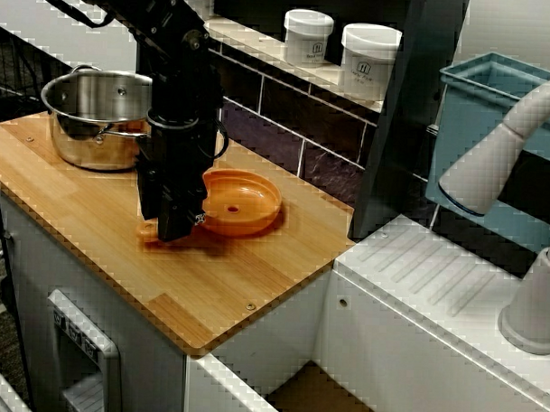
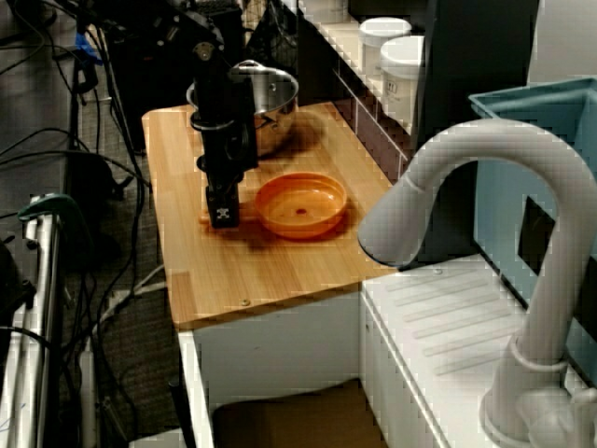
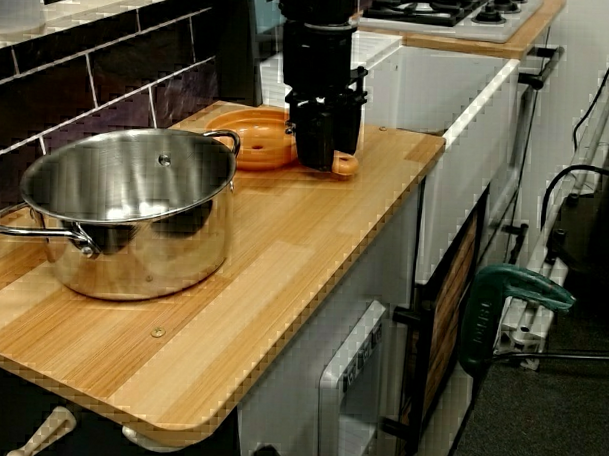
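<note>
An orange pan [image 1: 244, 200] [image 2: 300, 203] [image 3: 253, 136] lies flat on the wooden counter [image 1: 236, 286], its short handle [image 1: 150, 230] [image 3: 345, 167] pointing toward the counter's front edge. My black gripper [image 1: 175, 230] [image 2: 222, 219] [image 3: 327, 164] points straight down, and its tips rest on the counter at that handle. The fingers stand close together with the handle between them, and the handle's rounded end pokes out past them. The contact itself is hidden by the gripper body. A steel pot [image 1: 93, 109] [image 2: 266, 98] [image 3: 125, 197] stands empty behind the arm.
Two white jars [image 1: 308, 35] [image 1: 369, 60] stand on the tiled ledge at the back. A white sink unit [image 1: 435, 275] with a faucet [image 1: 502, 160] adjoins the counter, and a blue bin [image 1: 494, 132] sits behind it. A stove top [image 3: 442, 8] lies beyond the sink.
</note>
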Controlling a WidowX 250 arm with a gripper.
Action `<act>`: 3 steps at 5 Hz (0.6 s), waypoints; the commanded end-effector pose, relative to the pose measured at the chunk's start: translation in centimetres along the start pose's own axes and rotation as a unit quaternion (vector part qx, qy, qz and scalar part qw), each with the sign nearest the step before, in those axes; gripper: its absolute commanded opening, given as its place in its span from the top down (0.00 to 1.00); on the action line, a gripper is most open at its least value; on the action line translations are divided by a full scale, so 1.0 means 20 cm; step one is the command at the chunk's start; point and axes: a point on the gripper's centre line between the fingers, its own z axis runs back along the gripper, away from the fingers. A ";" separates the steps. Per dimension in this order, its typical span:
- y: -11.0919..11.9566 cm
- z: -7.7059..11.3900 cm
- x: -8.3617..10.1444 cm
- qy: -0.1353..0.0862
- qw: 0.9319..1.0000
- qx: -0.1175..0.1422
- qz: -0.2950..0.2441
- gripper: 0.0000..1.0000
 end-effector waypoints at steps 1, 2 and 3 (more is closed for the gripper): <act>0.02 0.14 0.02 -0.031 1.000 -0.001 0.004 1.00; 0.03 0.22 0.01 -0.042 0.999 -0.009 0.005 1.00; 0.03 0.28 -0.01 -0.051 0.999 -0.012 0.005 1.00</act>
